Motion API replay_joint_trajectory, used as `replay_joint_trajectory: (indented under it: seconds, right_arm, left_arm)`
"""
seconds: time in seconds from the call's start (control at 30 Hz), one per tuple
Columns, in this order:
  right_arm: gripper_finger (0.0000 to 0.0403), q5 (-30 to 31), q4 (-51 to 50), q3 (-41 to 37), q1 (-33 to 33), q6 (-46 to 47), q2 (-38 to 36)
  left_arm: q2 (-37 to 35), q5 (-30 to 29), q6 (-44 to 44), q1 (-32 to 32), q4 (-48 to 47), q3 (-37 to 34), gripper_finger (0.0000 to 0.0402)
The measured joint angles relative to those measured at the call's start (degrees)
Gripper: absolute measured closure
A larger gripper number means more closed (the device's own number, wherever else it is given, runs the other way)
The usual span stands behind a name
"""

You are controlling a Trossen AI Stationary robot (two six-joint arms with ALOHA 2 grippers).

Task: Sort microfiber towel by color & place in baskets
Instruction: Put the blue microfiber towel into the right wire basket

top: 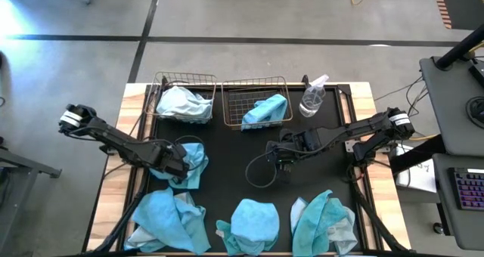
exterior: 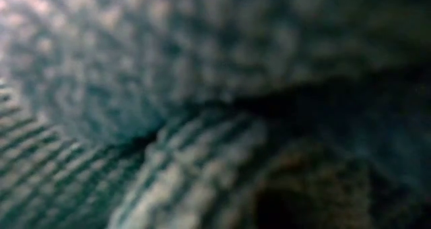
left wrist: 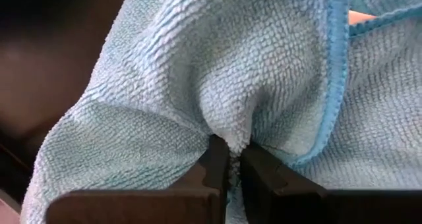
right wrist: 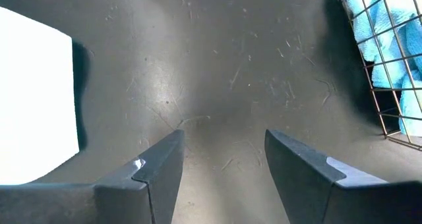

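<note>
A light blue microfiber towel [top: 197, 160] lies crumpled on the left of the black mat, and my left gripper [top: 178, 167] is shut on it. My right gripper [top: 281, 154] hangs open over the bare mat at the middle right, holding nothing. Two wire baskets stand at the far edge. The left basket [top: 160, 87] holds a pale towel [top: 184, 103]. The right basket [top: 234, 98] holds a turquoise towel [top: 266, 109]. Three more heaps of turquoise and pale towels [top: 170, 221] [top: 253, 225] [top: 325, 223] lie along the near edge. My left gripper [left wrist: 234, 159] pinches a raised, bunched fold of the towel [left wrist: 231, 135] between its two fingers, near a bright blue hem [left wrist: 333, 112]. The fingers come from above, pointing steeply down. The cloth around the fold spreads slack on the mat.
A clear spray bottle [top: 313, 97] stands just right of the right basket. That basket's mesh corner [right wrist: 389, 72] shows in the right wrist view. Bare mat [top: 234, 159] lies between the two grippers. Cloth close against the lens fills the low view.
</note>
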Motion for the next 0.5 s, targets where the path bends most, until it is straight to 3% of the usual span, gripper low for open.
replay_joint_trajectory:
  seconds: [0.27, 0.5]
  right_arm:
    - [0.0197, 0.02, 0.04, 0.0, 0.0, -0.02, 0.0]
    - [0.0197, 0.57, 0.11, 0.0, 0.0, -0.41, 0.0]
  left_arm:
    - [0.02, -0.58, 0.25, 0.0, -4.11, 8.15, 0.0399]
    - [0.02, -10.58, 2.96, 0.0, -15.02, 21.0, 0.04]
